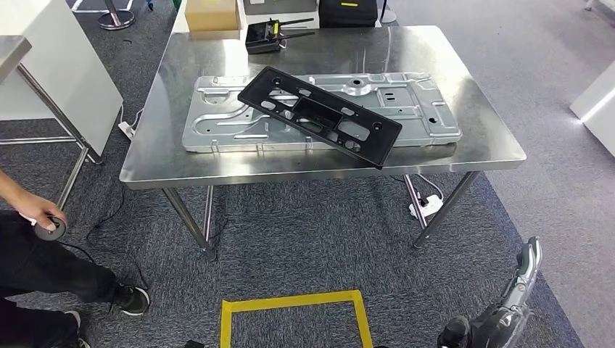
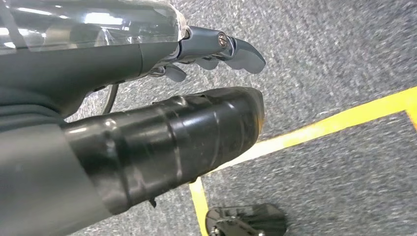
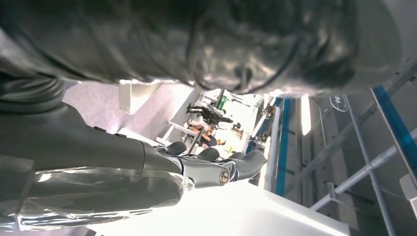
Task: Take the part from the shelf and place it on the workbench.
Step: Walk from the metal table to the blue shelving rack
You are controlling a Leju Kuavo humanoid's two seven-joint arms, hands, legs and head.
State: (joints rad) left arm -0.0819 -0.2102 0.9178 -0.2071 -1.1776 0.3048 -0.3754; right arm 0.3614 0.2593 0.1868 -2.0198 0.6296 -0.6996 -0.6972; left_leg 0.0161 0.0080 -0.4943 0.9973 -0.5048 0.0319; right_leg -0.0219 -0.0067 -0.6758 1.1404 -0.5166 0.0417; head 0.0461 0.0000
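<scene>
Nearest the head camera, the right hand (image 1: 523, 272) points upward at the robot's side, silver and grey, fingers extended together and holding nothing. The right wrist view shows the same hand (image 3: 216, 164) with its dark fingers (image 3: 246, 163) lying side by side, slightly curled, nothing between them. The left wrist view shows the left hand (image 2: 211, 51) over grey carpet, its fingers (image 2: 243, 54) loosely curled and close together with nothing in them; whether they are fully closed cannot be told.

Yellow tape marking (image 1: 294, 304) forms a square outline on the carpet, to the left of the right hand and nearer the robot than the table; a stretch of the same yellow tape (image 2: 344, 120) lies just beyond the left hand's fingertips.

Well ahead of the right hand and up to its left stands the stainless steel workbench (image 1: 464, 87). On it lies a large flat pressed sheet-metal panel (image 1: 217, 123). The long black rectangular plastic part (image 1: 319, 116) rests across that panel, set diagonally, its near end reaching the bench's front edge. It is well apart from both hands.

At the far edge of the bench sit a cardboard box (image 1: 212, 16) and a small black device with antennas (image 1: 265, 36).

A person (image 1: 43, 261) in dark clothing stands far to the left of the right hand, holding a small round object (image 1: 49, 227).
</scene>
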